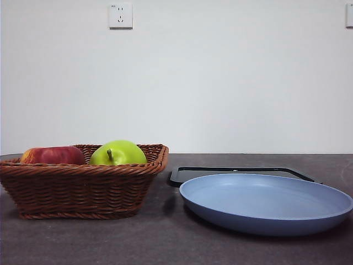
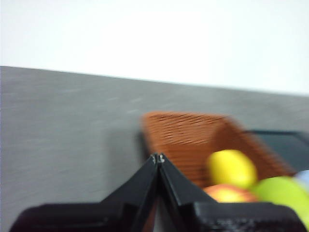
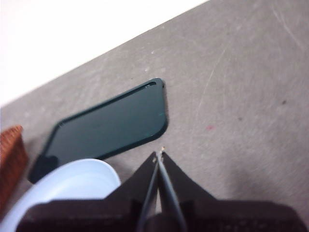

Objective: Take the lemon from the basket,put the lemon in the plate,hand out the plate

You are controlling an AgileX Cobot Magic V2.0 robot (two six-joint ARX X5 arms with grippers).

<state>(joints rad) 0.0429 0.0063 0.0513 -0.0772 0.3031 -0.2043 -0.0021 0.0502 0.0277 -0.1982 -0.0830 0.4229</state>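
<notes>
The lemon [image 2: 231, 167] is lying inside the basket [image 1: 83, 187], tucked beside a red apple [image 1: 53, 155] and a green apple [image 1: 118, 153]; from the front view it is hiding behind those two and the braided rim, so only the left wrist view is showing it. The left gripper [image 2: 158, 158] is hanging above the table next to the basket with its jaws pressed together and nothing between them, while the right gripper [image 3: 160, 154] is waiting, likewise closed and empty, over the bare table near the black tray [image 3: 108, 123] and the edge of the plate [image 3: 72, 186]. The step in hand appears to be the reach for the lemon, and doing it well probably means spreading the left jaws before descending, then coming down over the lemon from above so that the tips are straddling its narrow width rather than its length (the smooth oval skin is likely to slip out of a shallow pinch). The apples are crowding it closely, so a jaw is risking a nudge against one of them. The plate is sitting empty just beside the basket.
</notes>
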